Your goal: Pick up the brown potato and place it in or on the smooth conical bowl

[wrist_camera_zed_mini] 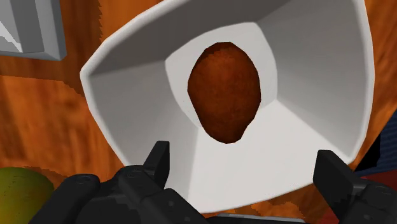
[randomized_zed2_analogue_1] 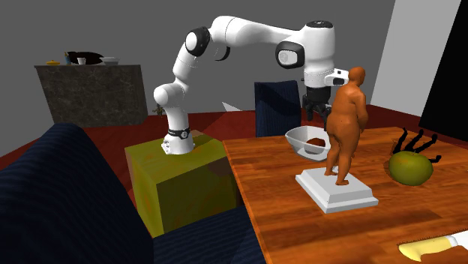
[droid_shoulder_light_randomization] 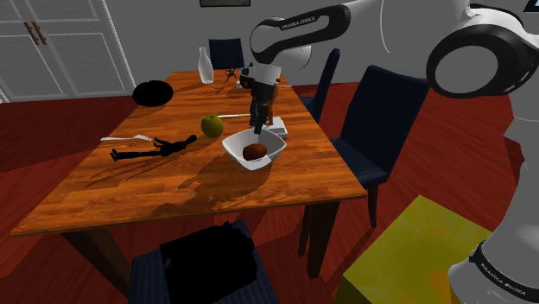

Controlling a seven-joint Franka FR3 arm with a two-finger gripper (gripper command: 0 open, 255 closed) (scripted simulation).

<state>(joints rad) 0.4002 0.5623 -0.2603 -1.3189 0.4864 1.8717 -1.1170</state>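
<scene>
Brown and oval, the potato [wrist_camera_zed_mini: 224,91] is seen lying at the bottom of the white conical bowl [wrist_camera_zed_mini: 127,114]; the claw [wrist_camera_zed_mini: 245,162] is held just above the bowl, released, its fingers [wrist_camera_zed_mini: 159,159] spread wide with nothing gripped; the bowl is set on the wooden desk [droid_shoulder_light_randomization: 173,186]; a green apple [droid_shoulder_light_randomization: 212,125] is found near it, to the shoulder view's left; an orange-brown figurine [randomized_zed2_analogue_1: 346,124] on a white base is stood just beside the bowl.

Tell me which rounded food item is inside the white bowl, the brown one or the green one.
The brown potato: it lies in the white bowl, while the green fruit sits outside it on the table.
</scene>
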